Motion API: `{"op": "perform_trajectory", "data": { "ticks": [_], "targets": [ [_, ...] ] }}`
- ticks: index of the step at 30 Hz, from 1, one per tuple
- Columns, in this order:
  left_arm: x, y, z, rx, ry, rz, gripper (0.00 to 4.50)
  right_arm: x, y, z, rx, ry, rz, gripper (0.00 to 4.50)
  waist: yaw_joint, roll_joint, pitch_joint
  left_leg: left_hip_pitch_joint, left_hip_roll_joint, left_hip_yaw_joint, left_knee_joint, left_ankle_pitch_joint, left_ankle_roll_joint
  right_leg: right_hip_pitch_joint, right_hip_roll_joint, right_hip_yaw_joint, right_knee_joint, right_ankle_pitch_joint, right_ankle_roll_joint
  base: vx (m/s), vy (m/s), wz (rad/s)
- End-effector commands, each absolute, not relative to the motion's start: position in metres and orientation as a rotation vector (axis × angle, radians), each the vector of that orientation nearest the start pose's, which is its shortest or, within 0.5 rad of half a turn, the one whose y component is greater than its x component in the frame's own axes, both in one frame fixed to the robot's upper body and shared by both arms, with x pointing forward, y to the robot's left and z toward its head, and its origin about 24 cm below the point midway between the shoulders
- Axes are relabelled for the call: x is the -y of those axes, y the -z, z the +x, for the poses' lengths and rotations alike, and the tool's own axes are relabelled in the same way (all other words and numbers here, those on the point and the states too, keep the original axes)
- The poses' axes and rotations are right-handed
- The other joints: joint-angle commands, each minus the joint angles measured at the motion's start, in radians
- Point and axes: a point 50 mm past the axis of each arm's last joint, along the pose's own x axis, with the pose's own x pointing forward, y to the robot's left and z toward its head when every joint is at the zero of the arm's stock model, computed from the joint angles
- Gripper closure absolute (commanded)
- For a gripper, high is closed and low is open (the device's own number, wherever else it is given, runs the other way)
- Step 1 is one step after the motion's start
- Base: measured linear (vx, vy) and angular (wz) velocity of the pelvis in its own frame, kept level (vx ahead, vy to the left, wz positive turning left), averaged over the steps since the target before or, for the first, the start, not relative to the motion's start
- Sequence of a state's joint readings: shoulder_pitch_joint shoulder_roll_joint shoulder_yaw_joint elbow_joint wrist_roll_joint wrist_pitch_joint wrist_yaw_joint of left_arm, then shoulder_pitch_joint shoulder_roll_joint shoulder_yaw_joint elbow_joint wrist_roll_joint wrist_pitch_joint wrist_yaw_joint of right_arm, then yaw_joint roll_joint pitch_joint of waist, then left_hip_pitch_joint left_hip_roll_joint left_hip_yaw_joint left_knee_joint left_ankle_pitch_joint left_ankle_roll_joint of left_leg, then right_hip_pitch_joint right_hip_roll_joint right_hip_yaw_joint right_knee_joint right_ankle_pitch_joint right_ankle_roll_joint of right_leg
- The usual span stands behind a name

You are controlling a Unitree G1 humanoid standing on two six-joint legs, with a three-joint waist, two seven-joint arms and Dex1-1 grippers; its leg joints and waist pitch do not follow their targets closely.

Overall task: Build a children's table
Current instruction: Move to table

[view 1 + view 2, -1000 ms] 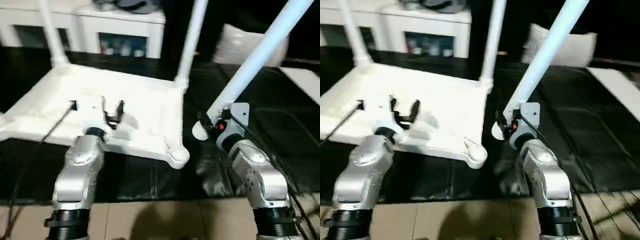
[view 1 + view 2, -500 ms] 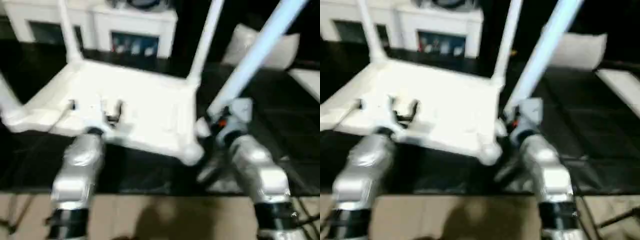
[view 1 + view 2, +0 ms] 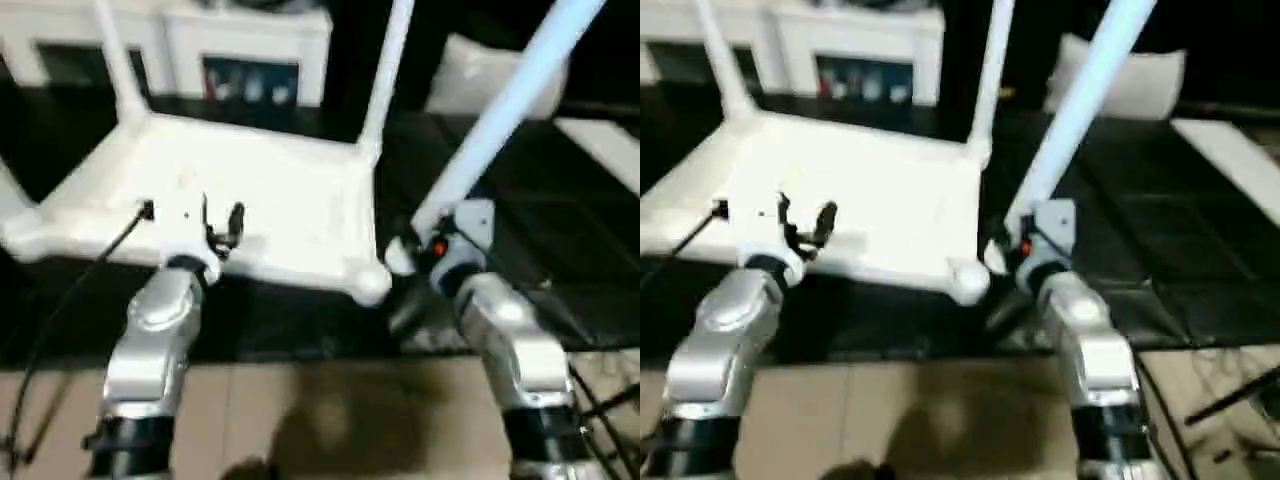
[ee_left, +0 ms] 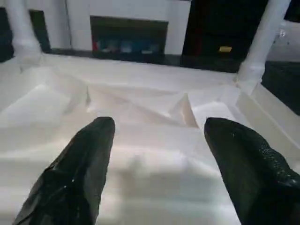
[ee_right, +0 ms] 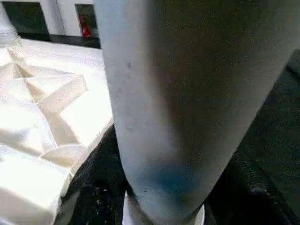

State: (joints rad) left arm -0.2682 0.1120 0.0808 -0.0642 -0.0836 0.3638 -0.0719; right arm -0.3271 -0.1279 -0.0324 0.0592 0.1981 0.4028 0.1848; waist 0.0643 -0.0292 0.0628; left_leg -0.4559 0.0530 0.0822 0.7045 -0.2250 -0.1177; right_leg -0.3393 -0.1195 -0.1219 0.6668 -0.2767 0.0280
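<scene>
- Lying upside down on the black floor mat (image 3: 560,250), the white plastic table top (image 3: 290,190) shows its ribbed, cross-braced underside; two legs (image 3: 385,70) stand upright in its far corner sockets.
- Slanting up and away, a long, smooth, tapered white leg (image 3: 510,100) is clamped near its thick end by the right tool (image 3: 425,250), just beside the top's near round corner socket (image 3: 372,287).
- Hovering over the near ribs, the left tool (image 3: 218,226) has its black fingers (image 4: 79,168) spread well apart, holding nothing.
- Both silver forearms reach forward.
</scene>
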Motion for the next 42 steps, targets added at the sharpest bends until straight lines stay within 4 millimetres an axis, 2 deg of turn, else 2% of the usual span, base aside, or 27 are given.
{"op": "perform_trajectory", "data": {
  "ticks": [1, 2, 3, 4, 5, 6, 7, 8, 9, 10, 11, 12, 13, 14, 15, 16, 17, 18, 20, 22, 24, 28, 30, 35, 42],
  "targets": [
    [-0.162, -0.099, 0.302, -0.027, 0.078, 0.028, 0.98, 0.148, -0.086, 0.312, -0.121, -0.259, 0.071, 2.63, -0.004, 0.01, -0.027, 0.049, 0.16, -0.097, -0.007, -0.005, -0.032, 0.031, -0.188, 0.028, -0.163, -0.292, -0.254, -0.041, -0.017, -0.28],
    [-0.161, -0.099, 0.302, -0.028, 0.079, 0.028, 0.98, 0.148, -0.085, 0.312, -0.122, -0.266, 0.07, 2.63, -0.055, 0.045, -0.008, 0.073, 0.205, -0.13, -0.183, -0.627, -0.136, -0.01, -0.025, -0.005, -0.05, -0.348, -0.124, -0.114, 0.014, -0.32],
    [-0.161, -0.099, 0.302, -0.028, 0.079, 0.029, 0.98, 0.147, -0.085, 0.312, -0.122, -0.267, 0.07, 2.63, -0.038, 0.075, -0.03, 0.023, 0.159, -0.122, -0.286, -0.92, -0.174, 0.06, 0.029, -0.002, 0.051, -0.123, -0.097, -0.114, 0.014, -0.32],
    [-0.162, -0.099, 0.302, -0.028, 0.079, 0.03, 0.98, 0.147, -0.085, 0.311, -0.122, -0.268, 0.071, 2.63, -0.032, 0.054, -0.023, 0.022, 0.157, -0.106, -0.291, -0.909, -0.145, 0.057, 0.031, 0.008, 0.048, -0.071, -0.101, -0.105, -0.015, -0.14],
    [-0.162, -0.099, 0.302, -0.029, 0.08, 0.031, 0.98, 0.146, -0.085, 0.311, -0.126, -0.272, 0.08, 2.63, -0.032, 0.025, -0.05, 0.084, 0.138, -0.079, -0.232, -0.706, -0.093, 0.006, -0.023, 0.051, -0.028, -0.078, -0.128, -0.041, -0.09, 0.02],
    [-0.162, -0.098, 0.302, -0.029, 0.08, 0.031, 0.98, 0.146, -0.085, 0.311, -0.128, -0.274, 0.084, 2.63, -0.029, 0.0, -0.052, 0.058, 0.142, -0.063, -0.17, -0.436, -0.044, 0.029, -0.134, 0.095, -0.126, -0.24, -0.172, -0.041, -0.09, 0.02],
    [-0.162, -0.098, 0.301, -0.029, 0.08, 0.032, 0.98, 0.146, -0.084, 0.31, -0.131, -0.276, 0.089, 2.63, -0.013, -0.007, -0.056, 0.047, 0.145, -0.049, -0.144, -0.28, 0.0, 0.041, -0.162, 0.108, -0.154, -0.265, -0.189, -0.032, -0.114, -0.17],
    [-0.161, -0.098, 0.301, -0.03, 0.08, 0.032, 0.98, 0.145, -0.084, 0.31, -0.139, -0.285, 0.096, 2.63, 0.006, -0.012, -0.056, 0.034, 0.154, -0.03, -0.133, -0.05, 0.072, 0.052, -0.162, 0.102, -0.159, -0.236, -0.197, -0.054, -0.102, -0.18],
    [-0.161, -0.098, 0.301, -0.031, 0.081, 0.033, 0.98, 0.144, -0.083, 0.31, -0.144, -0.294, 0.102, 2.63, 0.016, 0.0, -0.05, 0.046, 0.171, -0.019, -0.157, -0.006, 0.097, 0.036, -0.127, 0.084, -0.154, -0.216, -0.2, -0.054, -0.102, -0.18],
    [-0.161, -0.098, 0.301, -0.031, 0.082, 0.033, 0.98, 0.144, -0.083, 0.31, -0.144, -0.294, 0.103, 2.63, 0.014, 0.003, -0.047, 0.05, 0.181, -0.015, -0.175, -0.054, 0.089, 0.031, -0.106, 0.076, -0.147, -0.226, -0.197, -0.035, -0.099, -0.11],
    [-0.161, -0.098, 0.301, -0.031, 0.082, 0.033, 0.98, 0.144, -0.083, 0.31, -0.141, -0.295, 0.106, 2.63, 0.009, 0.013, -0.046, 0.058, 0.192, -0.008, -0.198, -0.216, 0.054, 0.023, -0.082, 0.073, -0.137, -0.265, -0.182, -0.018, -0.085, -0.1],
    [-0.16, -0.098, 0.301, -0.032, 0.082, 0.033, 0.98, 0.144, -0.083, 0.309, -0.146, -0.299, 0.119, 2.63, 0.007, 0.011, -0.047, 0.06, 0.195, -0.003, -0.204, -0.312, 0.026, 0.018, -0.082, 0.081, -0.137, -0.299, -0.168, -0.018, -0.085, -0.1],
    [-0.16, -0.097, 0.301, -0.032, 0.082, 0.033, 0.98, 0.143, -0.083, 0.309, -0.152, -0.303, 0.128, 2.63, 0.009, 0.011, -0.047, 0.061, 0.195, -0.002, -0.204, -0.327, 0.018, 0.017, -0.084, 0.083, -0.14, -0.307, -0.165, -0.005, -0.064, -0.11],
    [-0.16, -0.097, 0.301, -0.033, 0.082, 0.032, 0.98, 0.143, -0.082, 0.309, -0.156, -0.31, 0.144, 2.63, 0.012, 0.009, -0.048, 0.06, 0.194, 0.003, -0.203, -0.311, 0.017, 0.017, -0.085, 0.088, -0.143, -0.299, -0.159, 0.0, 0.0, 0.0],
    [-0.16, -0.097, 0.301, -0.033, 0.082, 0.032, 0.98, 0.142, -0.082, 0.308, -0.159, -0.316, 0.147, 2.63, 0.017, 0.002, -0.05, 0.063, 0.195, 0.01, -0.201, -0.27, 0.029, 0.015, -0.084, 0.092, -0.144, -0.264, -0.158, 0.0, 0.0, 0.0],
    [-0.16, -0.097, 0.301, -0.034, 0.082, 0.031, 0.98, 0.142, -0.082, 0.308, -0.16, -0.321, 0.148, 2.63, 0.021, 0.002, -0.052, 0.062, 0.194, 0.013, -0.199, -0.237, 0.04, 0.018, -0.083, 0.092, -0.14, -0.231, -0.161, 0.0, 0.0, 0.0],
    [-0.16, -0.097, 0.301, -0.034, 0.082, 0.031, 0.98, 0.142, -0.082, 0.308, -0.16, -0.321, 0.148, 2.63, 0.025, 0.003, -0.056, 0.06, 0.196, 0.019, -0.2, -0.16, 0.062, 0.023, -0.076, 0.09, -0.132, -0.143, -0.163, 0.0, 0.0, 0.0],
    [-0.16, -0.097, 0.301, -0.034, 0.081, 0.032, 0.98, 0.142, -0.083, 0.308, -0.16, -0.323, 0.144, 2.63, 0.027, 0.002, -0.062, 0.063, 0.198, 0.024, -0.199, -0.094, 0.085, 0.024, -0.07, 0.088, -0.12, -0.038, -0.168, 0.0, 0.0, 0.0],
    [-0.16, -0.096, 0.301, -0.035, 0.079, 0.032, 0.98, 0.142, -0.083, 0.308, -0.158, -0.326, 0.16, 2.63, 0.03, 0.008, -0.068, 0.069, 0.2, 0.028, -0.2, -0.068, 0.101, 0.021, -0.06, 0.086, -0.104, 0.084, -0.181, 0.0, 0.0, 0.0],
    [-0.16, -0.096, 0.301, -0.036, 0.079, 0.031, 0.98, 0.142, -0.085, 0.308, -0.14, -0.324, 0.151, 2.63, 0.027, 0.004, -0.07, 0.072, 0.201, 0.03, -0.199, -0.059, 0.116, 0.022, -0.056, 0.085, -0.093, 0.172, -0.191, 0.0, 0.0, 0.0],
    [-0.16, -0.096, 0.3, -0.037, 0.08, 0.031, 0.98, 0.143, -0.089, 0.309, -0.105, -0.318, 0.138, 2.63, 0.031, 0.001, -0.072, 0.073, 0.197, 0.04, -0.191, -0.032, 0.137, 0.024, -0.06, 0.088, -0.092, 0.224, -0.202, 0.0, 0.0, 0.0],
    [-0.16, -0.095, 0.3, -0.037, 0.079, 0.031, 0.98, 0.144, -0.09, 0.309, -0.105, -0.312, 0.143, 2.63, 0.031, 0.003, -0.069, 0.078, 0.2, 0.045, -0.192, -0.044, 0.14, 0.02, -0.056, 0.091, -0.095, 0.184, -0.203, 0.0, 0.0, 0.0],
    [-0.16, -0.095, 0.3, -0.038, 0.08, 0.031, 0.98, 0.145, -0.083, 0.308, -0.159, -0.312, 0.128, 2.63, 0.032, 0.002, -0.065, 0.081, 0.2, 0.049, -0.195, -0.099, 0.119, 0.017, -0.058, 0.095, -0.104, 0.103, -0.203, 0.0, 0.0, 0.0],
    [-0.159, -0.094, 0.299, -0.04, 0.081, 0.03, 0.98, 0.147, -0.08, 0.307, -0.175, -0.291, 0.119, 2.63, 0.035, 0.002, -0.061, 0.085, 0.2, 0.052, -0.2, -0.167, 0.071, 0.01, -0.059, 0.1, -0.117, -0.026, -0.181, 0.0, 0.0, 0.0],
    [-0.159, -0.093, 0.299, -0.043, 0.082, 0.028, 0.98, 0.147, -0.077, 0.306, -0.199, -0.303, 0.113, 2.63, 0.039, 0.002, -0.064, 0.085, 0.199, 0.052, -0.199, -0.157, 0.062, 0.007, -0.059, 0.101, -0.116, -0.024, -0.167, 0.0, 0.0, 0.0]
  ]
}}
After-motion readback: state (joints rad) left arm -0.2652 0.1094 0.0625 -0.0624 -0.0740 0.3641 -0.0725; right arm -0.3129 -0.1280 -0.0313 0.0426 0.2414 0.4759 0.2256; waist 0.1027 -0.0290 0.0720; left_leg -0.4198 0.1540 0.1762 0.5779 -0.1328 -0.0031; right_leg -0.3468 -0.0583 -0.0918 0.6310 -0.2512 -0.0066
